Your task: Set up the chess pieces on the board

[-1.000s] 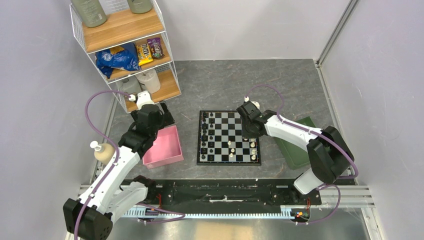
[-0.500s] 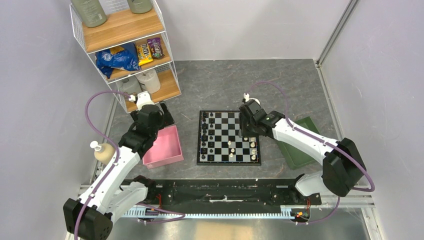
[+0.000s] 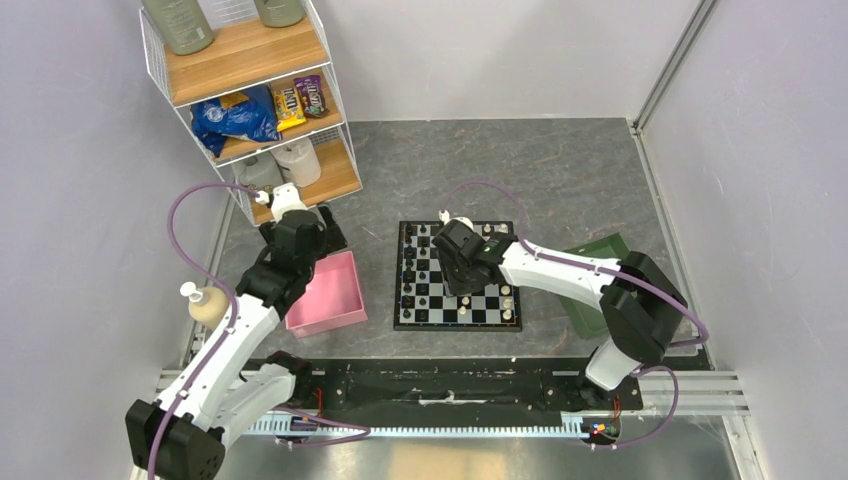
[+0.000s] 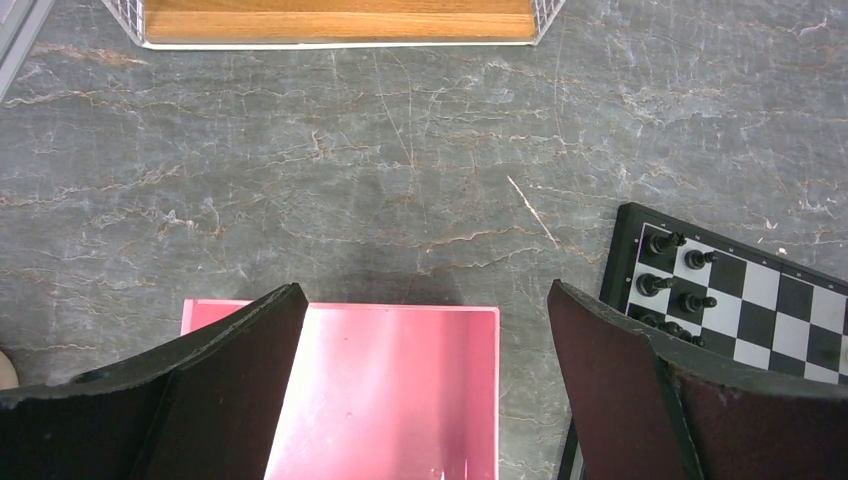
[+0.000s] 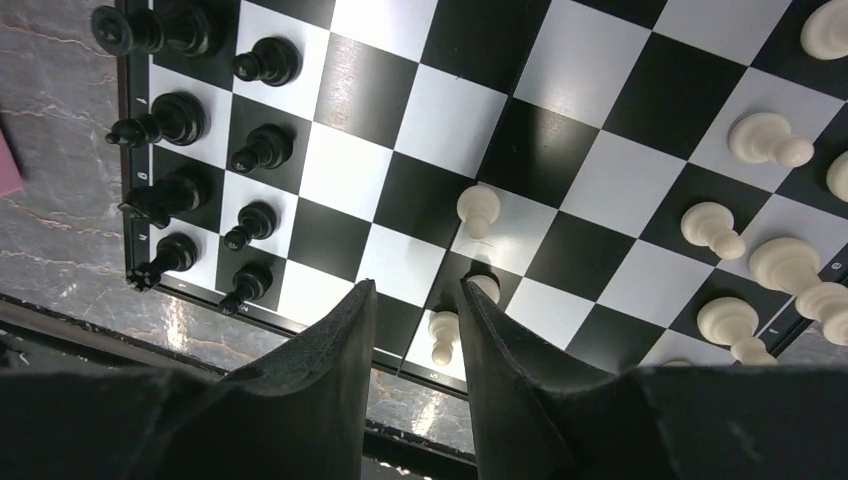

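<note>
Grey stone table [image 3: 560, 170], board [image 3: 455, 326] in the middle between pink tray [image 4: 400, 400] and green tray [image 3: 588, 315]. Wire shelf [image 3: 250, 100] at far left. Black pieces [image 5: 165, 120] stand in two lines along the board's left edge. White pieces [image 5: 765, 140] are mostly along the right edge, and a few are near the middle. Right claw [image 5: 415, 288] is low over the board's near-middle squares, fingers a narrow gap apart, nothing seen gripped. One white pawn [image 5: 478, 208] stands just beyond its tips, and another shows through the gap. Left claw [image 4: 425, 292] is spread wide, empty, above the pink tray's far edge, beside the board's far-left corner.
</note>
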You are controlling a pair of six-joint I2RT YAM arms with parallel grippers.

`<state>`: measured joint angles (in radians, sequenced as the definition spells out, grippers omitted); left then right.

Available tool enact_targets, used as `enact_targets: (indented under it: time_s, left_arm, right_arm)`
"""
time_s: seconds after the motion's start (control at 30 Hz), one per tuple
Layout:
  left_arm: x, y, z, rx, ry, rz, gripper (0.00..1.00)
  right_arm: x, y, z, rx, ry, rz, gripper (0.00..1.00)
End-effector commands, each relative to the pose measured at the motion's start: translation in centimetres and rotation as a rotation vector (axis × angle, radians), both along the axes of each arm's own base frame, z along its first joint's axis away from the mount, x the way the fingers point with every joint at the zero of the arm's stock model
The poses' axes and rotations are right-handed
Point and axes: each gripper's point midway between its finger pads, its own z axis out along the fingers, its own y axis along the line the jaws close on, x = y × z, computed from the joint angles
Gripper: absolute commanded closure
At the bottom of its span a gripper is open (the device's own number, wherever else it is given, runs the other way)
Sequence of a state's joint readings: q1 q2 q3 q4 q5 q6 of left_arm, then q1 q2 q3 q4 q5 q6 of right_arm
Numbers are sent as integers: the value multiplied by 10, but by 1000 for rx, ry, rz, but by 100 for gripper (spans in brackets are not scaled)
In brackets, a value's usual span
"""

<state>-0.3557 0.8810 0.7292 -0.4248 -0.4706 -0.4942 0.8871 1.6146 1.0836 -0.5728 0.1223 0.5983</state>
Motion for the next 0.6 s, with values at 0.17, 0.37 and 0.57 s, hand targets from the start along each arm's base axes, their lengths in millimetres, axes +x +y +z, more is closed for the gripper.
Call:
enact_targets:
  time_s: [0.17,0.37,0.57]
  left_arm:
    - [-2,14,7,46,-42,35,0]
    - [3,8,7,25,-37,19,0]
    - [3,10,8,41,-34,25,0]
  right_arm:
    - [20,10,24,16,-99,-46,54]
    - [23,2,25,-11,-123,-65,52]
    - [25,0,18,-43,-116,-73,52]
